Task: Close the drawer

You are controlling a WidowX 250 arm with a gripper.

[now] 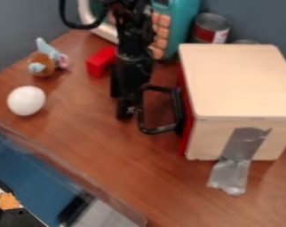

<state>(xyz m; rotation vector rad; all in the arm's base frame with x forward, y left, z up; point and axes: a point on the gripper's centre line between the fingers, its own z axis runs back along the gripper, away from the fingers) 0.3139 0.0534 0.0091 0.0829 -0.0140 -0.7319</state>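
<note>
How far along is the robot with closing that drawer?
Nearly finished, it seems: the drawer's red front sits up against the wooden box, with no wide gap. Nothing is clearly in hand; the gripper hangs beside the black handle, though I can't tell whether they touch. What's left is probably a small push at most.

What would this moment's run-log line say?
gripper: beside drawer handle | drawer front: looks flush with box | white egg: on table
</note>
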